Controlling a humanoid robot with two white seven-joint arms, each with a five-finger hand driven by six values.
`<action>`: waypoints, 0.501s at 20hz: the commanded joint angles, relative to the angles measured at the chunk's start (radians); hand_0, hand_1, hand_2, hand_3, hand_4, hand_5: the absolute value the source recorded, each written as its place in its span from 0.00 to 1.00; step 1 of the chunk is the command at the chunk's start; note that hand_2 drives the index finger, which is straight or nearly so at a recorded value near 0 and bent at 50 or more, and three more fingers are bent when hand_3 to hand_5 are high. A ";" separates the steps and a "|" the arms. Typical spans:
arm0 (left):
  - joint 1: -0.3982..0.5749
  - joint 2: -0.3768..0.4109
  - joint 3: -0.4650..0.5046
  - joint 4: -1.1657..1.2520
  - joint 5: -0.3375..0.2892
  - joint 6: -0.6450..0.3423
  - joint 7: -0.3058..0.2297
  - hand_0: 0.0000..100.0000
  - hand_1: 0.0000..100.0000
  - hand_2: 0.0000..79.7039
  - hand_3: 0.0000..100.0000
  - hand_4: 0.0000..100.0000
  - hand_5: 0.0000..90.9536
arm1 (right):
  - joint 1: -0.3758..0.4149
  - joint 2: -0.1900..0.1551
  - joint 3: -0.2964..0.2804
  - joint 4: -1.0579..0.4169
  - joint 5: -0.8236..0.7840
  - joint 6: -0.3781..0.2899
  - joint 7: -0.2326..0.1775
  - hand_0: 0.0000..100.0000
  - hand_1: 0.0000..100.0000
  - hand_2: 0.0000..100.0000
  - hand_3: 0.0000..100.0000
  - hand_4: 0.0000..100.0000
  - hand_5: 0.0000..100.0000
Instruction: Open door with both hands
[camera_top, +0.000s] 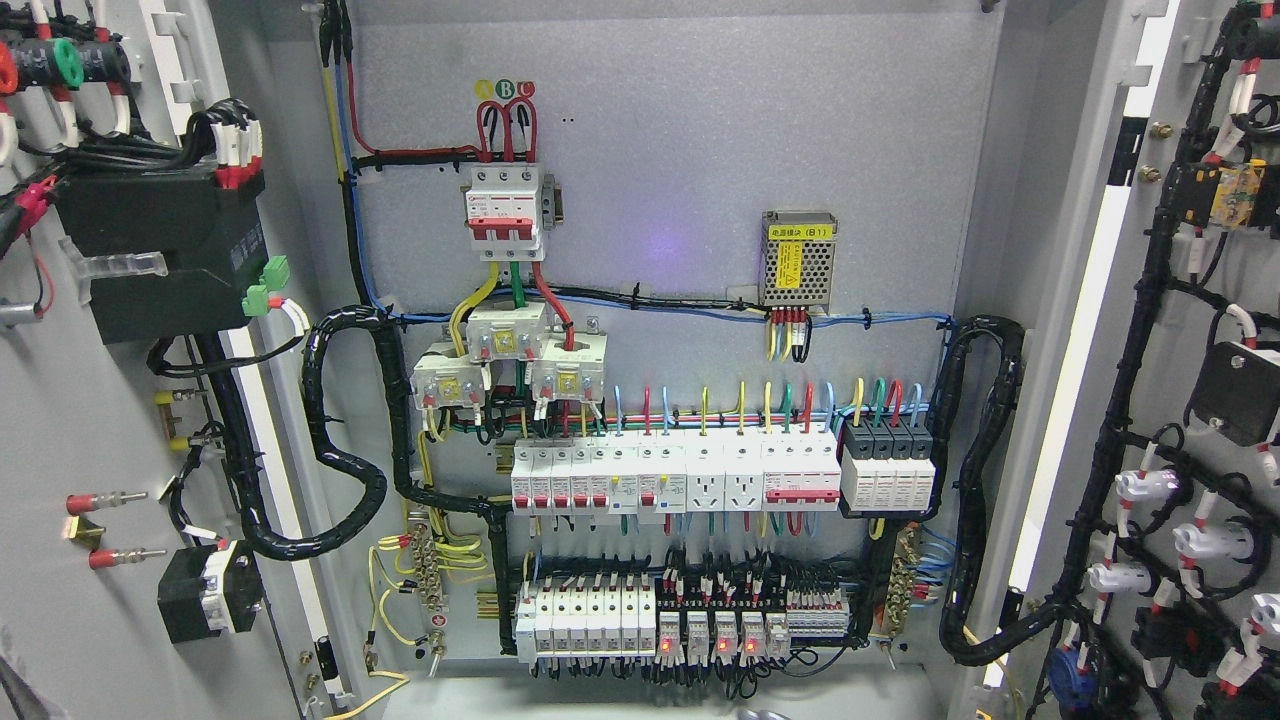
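Both doors, left door (60, 420) & right door (1200, 330), swung wide; cabinet (680, 180) wiring exposed. Task looks done imo. My hands aren't in view, so can't tell their state.

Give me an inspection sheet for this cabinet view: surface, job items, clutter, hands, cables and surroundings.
Surface: grey back panel, bare in its upper part.
Job's things: left door and right door both swung open, inner faces showing.
Clutter: nothing seen.
Hands: nothing seen; neither robot hand is in view.
Cables: black wrapped bundles loop from each door into the cabinet; coloured wires feed the upper breaker and the breaker rows.
Surroundings: meshed power supply at upper right; red indicator lights lit along the bottom row.
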 joint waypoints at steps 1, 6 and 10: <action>-0.059 0.048 -0.011 -0.141 0.001 -0.004 0.001 0.00 0.00 0.00 0.00 0.00 0.00 | 0.086 -0.083 -0.068 -0.076 0.001 -0.087 0.009 0.19 0.00 0.00 0.00 0.00 0.00; -0.070 0.054 -0.011 -0.170 -0.001 -0.043 0.001 0.00 0.00 0.00 0.00 0.00 0.00 | 0.089 -0.082 -0.073 -0.073 0.000 -0.223 0.000 0.19 0.00 0.00 0.00 0.00 0.00; -0.076 0.054 -0.011 -0.188 0.001 -0.054 0.001 0.00 0.00 0.00 0.00 0.00 0.00 | 0.080 -0.082 -0.136 -0.073 -0.008 -0.250 -0.002 0.19 0.00 0.00 0.00 0.00 0.00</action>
